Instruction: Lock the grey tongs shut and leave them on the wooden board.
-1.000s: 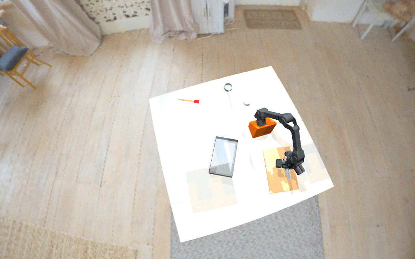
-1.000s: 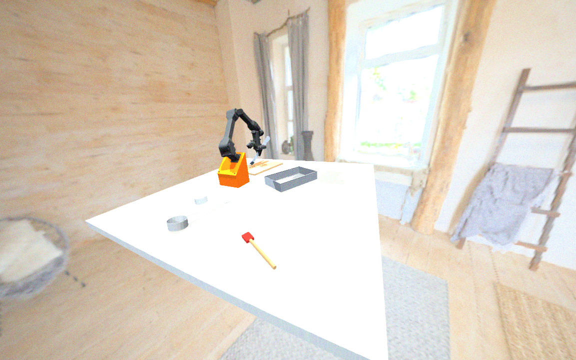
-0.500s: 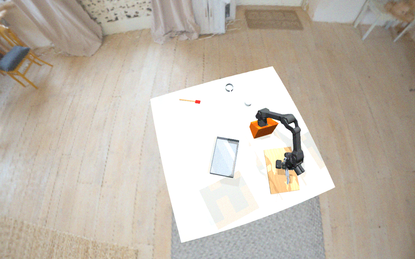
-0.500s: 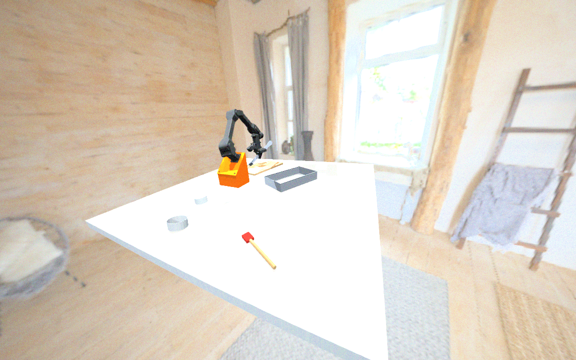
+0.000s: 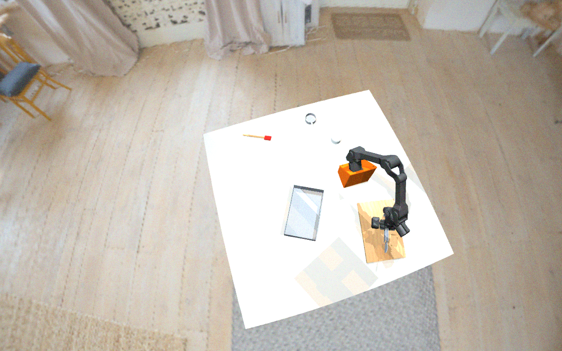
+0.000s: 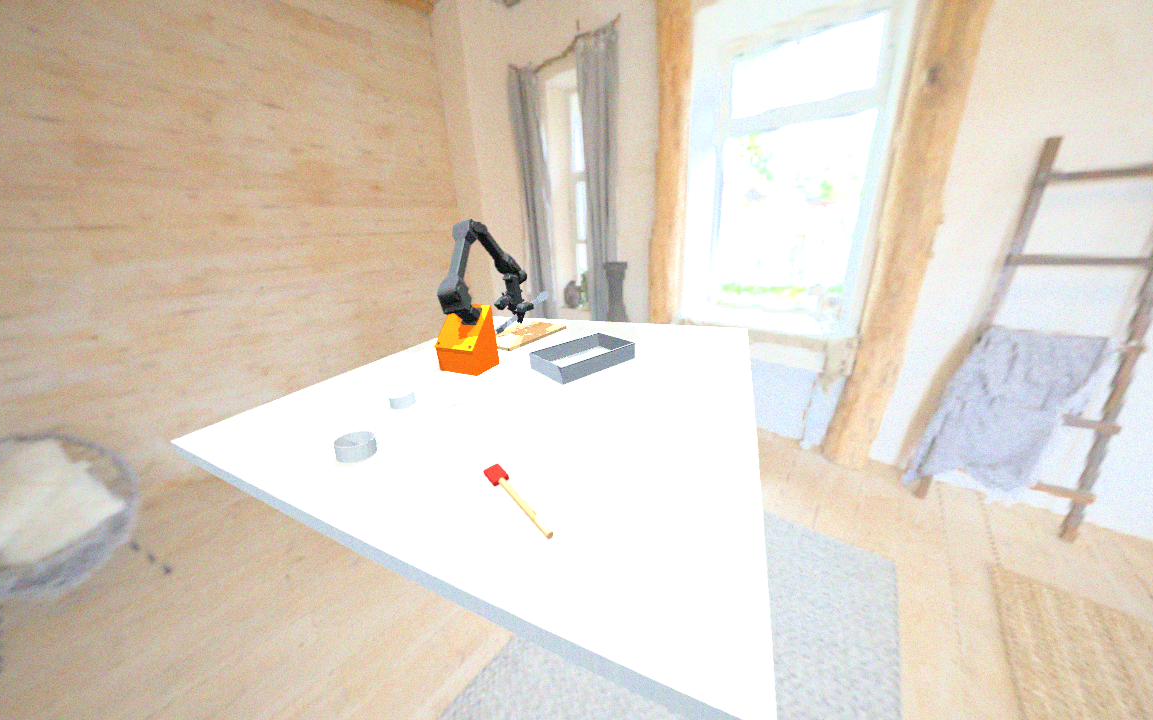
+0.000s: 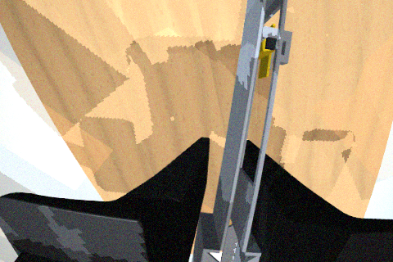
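The grey tongs [image 5: 386, 239] [image 6: 542, 297] [image 7: 238, 123] are held low over the wooden board [image 5: 371, 254] [image 6: 553, 331] [image 7: 184, 102]. Their two arms are close together and nearly parallel. In the exterior view they slant, one end up and away from the base, the other low near the board; I cannot tell whether it touches. A yellow piece [image 7: 264, 63] shows between the arms in the wrist view. My gripper [image 5: 386, 225] [image 6: 522, 313] [image 7: 224, 146] is shut on the tongs. Whether the lock is engaged cannot be seen. The roasting tin [image 5: 300, 238] [image 6: 562, 369] holds no tongs.
The orange arm base [image 5: 356, 178] [image 6: 467, 351] stands between the board and two small round grey items, a ring [image 5: 310, 118] [image 6: 354, 446] and a low tin [image 5: 335, 140] [image 6: 401, 400]. A red-headed brush [image 5: 267, 137] [image 6: 496, 474] lies near the table's far edge in the top view.
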You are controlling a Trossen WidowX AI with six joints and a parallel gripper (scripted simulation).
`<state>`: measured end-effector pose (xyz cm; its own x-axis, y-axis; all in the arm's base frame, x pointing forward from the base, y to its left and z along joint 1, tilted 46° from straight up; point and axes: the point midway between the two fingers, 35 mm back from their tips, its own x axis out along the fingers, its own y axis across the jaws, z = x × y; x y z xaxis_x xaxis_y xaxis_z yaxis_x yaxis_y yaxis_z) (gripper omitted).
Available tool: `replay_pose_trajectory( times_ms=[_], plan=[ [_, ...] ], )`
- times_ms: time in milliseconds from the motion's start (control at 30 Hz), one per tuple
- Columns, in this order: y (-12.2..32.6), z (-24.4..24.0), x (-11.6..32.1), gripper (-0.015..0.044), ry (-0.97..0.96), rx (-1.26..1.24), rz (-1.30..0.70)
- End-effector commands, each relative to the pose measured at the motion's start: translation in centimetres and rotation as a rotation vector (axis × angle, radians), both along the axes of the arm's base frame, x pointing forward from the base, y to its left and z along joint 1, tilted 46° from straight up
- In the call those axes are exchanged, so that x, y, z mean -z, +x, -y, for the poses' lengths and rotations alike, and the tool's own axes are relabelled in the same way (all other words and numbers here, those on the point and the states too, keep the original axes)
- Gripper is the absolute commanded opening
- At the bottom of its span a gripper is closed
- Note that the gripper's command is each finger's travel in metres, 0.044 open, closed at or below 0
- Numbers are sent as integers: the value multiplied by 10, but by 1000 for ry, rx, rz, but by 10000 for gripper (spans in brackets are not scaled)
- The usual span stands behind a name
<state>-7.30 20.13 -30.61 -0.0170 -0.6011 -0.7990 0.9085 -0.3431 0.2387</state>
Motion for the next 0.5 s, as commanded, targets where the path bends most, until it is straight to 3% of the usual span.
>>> replay_pose_trajectory(
  times_ms=[0,267,467],
  plan=[
    [0,9,4,-150,-2,8,0],
    [0,13,6,-150,2,8,-1],
    [1,10,5,8,5,1,0]
  ],
)
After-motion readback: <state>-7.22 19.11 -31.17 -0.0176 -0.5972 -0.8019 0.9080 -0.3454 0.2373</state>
